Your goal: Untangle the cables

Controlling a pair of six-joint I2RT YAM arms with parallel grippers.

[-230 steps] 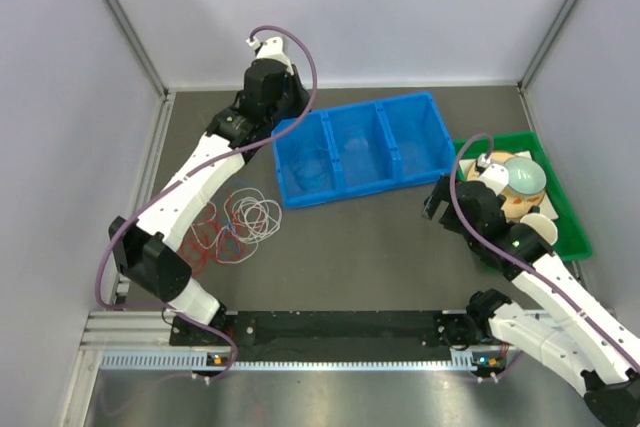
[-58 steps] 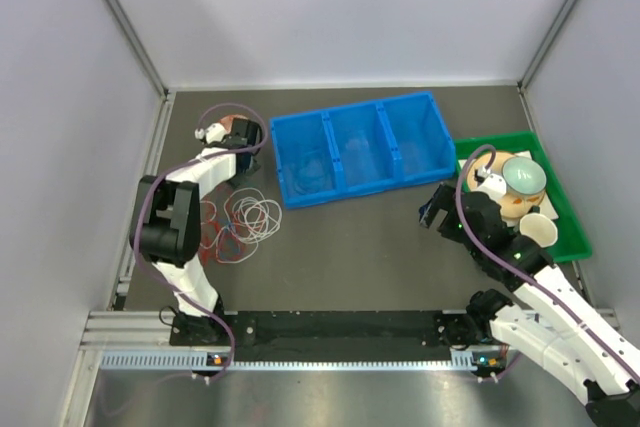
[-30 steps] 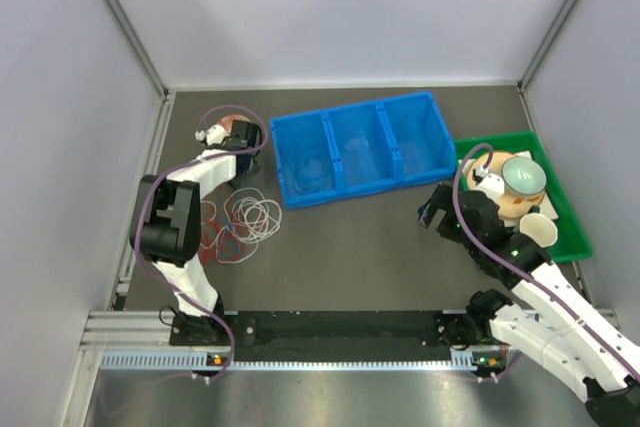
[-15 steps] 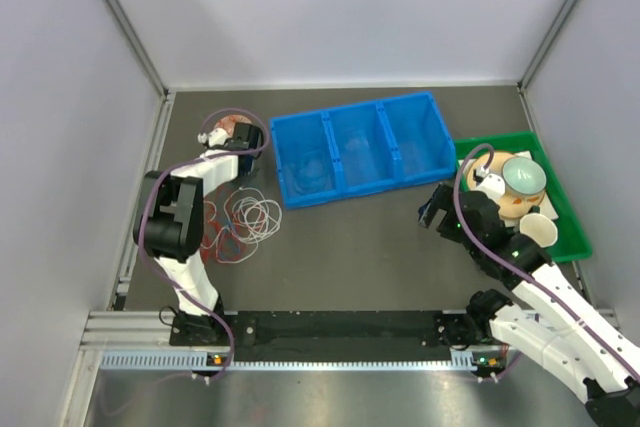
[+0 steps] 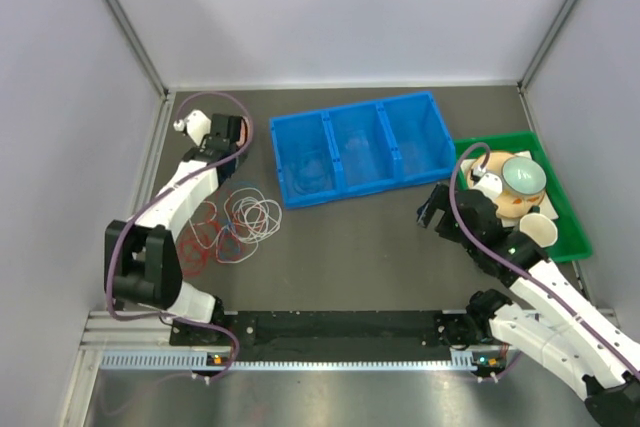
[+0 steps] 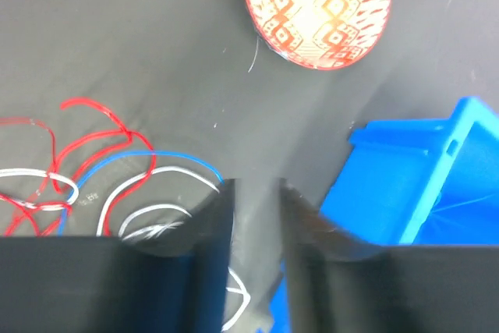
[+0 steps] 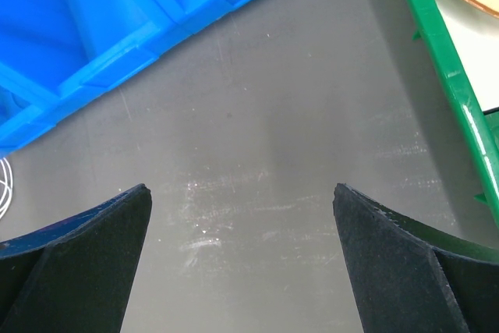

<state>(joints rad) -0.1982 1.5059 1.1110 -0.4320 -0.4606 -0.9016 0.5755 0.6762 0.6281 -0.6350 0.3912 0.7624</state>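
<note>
Three colours of cables [image 5: 238,224], red, white and blue, lie looped over one another on the desk [image 5: 350,247], left of the blue bin [image 5: 360,147]. The left pincer [image 6: 256,186] hangs at the pile's far edge, jaws a narrow slit apart with nothing seen between them. The right pincer [image 7: 240,189] gapes wide and empty, well away. Best to widen the left jaws, drop onto one outer strand and draw it slowly outward.

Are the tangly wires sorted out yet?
Nothing looks done: the thin red, white and blue cables lie overlapped in one pile. In hand: the left gripper, nearly closed, is by the pile's edge, no wire seen pinched; the right gripper hangs open. Left: separating every cable.
</note>
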